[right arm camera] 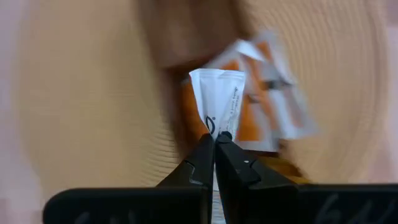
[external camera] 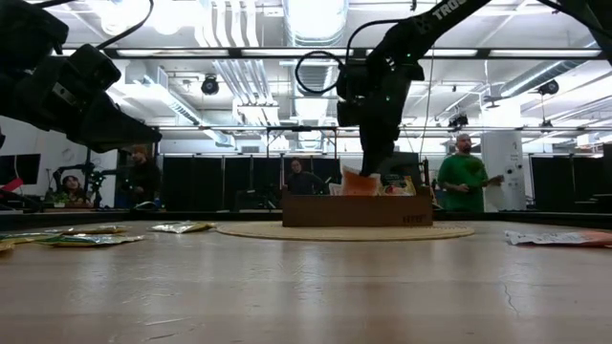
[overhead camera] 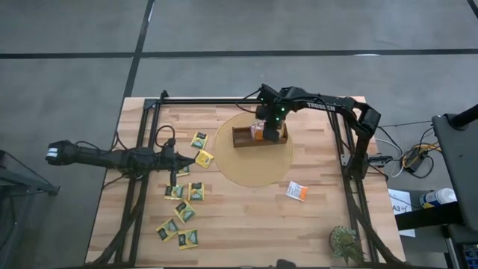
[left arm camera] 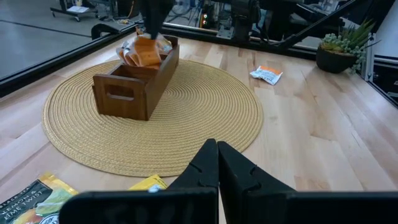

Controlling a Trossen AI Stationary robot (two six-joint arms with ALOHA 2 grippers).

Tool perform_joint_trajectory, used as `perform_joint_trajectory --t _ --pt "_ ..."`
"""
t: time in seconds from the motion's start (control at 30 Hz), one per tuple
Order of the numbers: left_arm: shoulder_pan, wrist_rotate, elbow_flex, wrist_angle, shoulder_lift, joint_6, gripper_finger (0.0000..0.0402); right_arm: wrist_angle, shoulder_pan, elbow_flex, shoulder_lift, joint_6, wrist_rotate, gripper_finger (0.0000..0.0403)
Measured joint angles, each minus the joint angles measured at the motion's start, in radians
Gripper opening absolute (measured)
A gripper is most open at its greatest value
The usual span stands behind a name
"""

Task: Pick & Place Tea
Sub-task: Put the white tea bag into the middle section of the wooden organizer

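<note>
From above you see a wooden tabletop with a round mat; your right claw hangs over the tray on it, clenched on a packet, eight yellow-green packets lie near your left claw, which is clenched on nothing, and one orange-white packet lies apart to the right. At tabletop height, people stand in the room behind and the right claw meets the orange packets standing in the tray. Your left wrist shows its closed claw above the mat's edge, facing the tray, and your right wrist shows its claw pinching a white packet over orange ones.
</note>
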Motion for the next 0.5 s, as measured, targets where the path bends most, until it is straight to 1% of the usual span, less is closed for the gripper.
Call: perform_joint_trajectory --t 0.13,0.3,0.4,0.5 --pt "0.000 0.000 0.000 0.000 0.000 0.000 0.0000 0.021 0.000 0.000 0.000 -0.001 0.088 0.0008" --pt "0.000 0.000 0.000 0.000 0.000 0.000 0.0000 0.041 0.002 0.000 -0.001 0.000 0.092 0.0008" --pt "0.000 0.000 0.000 0.000 0.000 0.000 0.0000 0.040 0.010 0.000 -0.001 -0.012 0.035 0.0008" --pt "0.000 0.000 0.000 0.000 0.000 0.000 0.0000 0.037 0.020 0.000 -0.001 -0.044 -0.063 0.0008"
